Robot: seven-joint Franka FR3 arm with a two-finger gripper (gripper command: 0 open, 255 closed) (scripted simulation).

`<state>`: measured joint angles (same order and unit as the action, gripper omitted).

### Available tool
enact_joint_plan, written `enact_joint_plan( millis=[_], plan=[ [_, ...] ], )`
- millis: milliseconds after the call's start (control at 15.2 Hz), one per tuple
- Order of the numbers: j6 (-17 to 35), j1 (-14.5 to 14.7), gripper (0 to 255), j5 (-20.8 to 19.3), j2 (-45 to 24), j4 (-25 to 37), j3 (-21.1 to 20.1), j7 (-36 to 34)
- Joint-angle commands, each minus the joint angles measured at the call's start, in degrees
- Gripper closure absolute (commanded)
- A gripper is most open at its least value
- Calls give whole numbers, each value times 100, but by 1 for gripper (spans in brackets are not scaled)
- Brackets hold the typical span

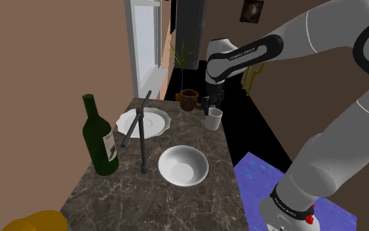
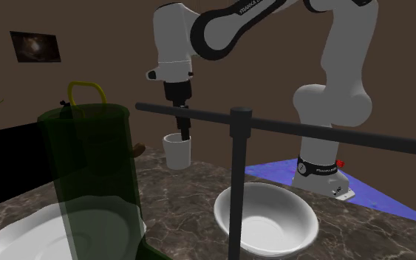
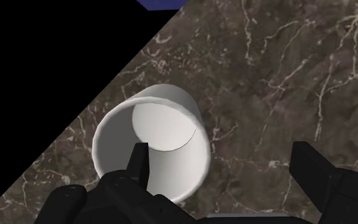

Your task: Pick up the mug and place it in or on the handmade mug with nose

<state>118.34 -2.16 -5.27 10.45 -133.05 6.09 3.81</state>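
Over the marble counter (image 1: 176, 197) the arm (image 1: 320, 39) bends to the white mug (image 1: 213, 119), which stands upright at the edge on the shoulder view's right, the brown mug (image 1: 188, 98) near the far end. The gripper (image 3: 222, 159) hangs just above the white mug, fingers spread, holding nothing. The wrist view shows one tip over the mouth, the other well outside, a wall between; the second exterior view shows the tips down at the rim.

Marble counter (image 1: 143, 197), white mug (image 1: 213, 119), bowl (image 1: 183, 165), plate (image 1: 153, 123), bottle (image 1: 101, 141) (brown mug (image 1: 188, 98) perhaps too)
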Motion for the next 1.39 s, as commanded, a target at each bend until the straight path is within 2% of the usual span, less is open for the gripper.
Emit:
enact_joint_plan(
  millis=[0, 528, 990, 1056, 1320],
  plan=[
    [269, -20, 0, -11, -367, 90, 34, 33],
    [878, -42, 0, -20, -645, -241, 63, 36],
    [877, -42, 0, -20, -644, -241, 63, 36],
    [877, -42, 255, -20, -644, -241, 63, 36],
    [877, -42, 255, -20, -644, -241, 63, 36]
  ],
)
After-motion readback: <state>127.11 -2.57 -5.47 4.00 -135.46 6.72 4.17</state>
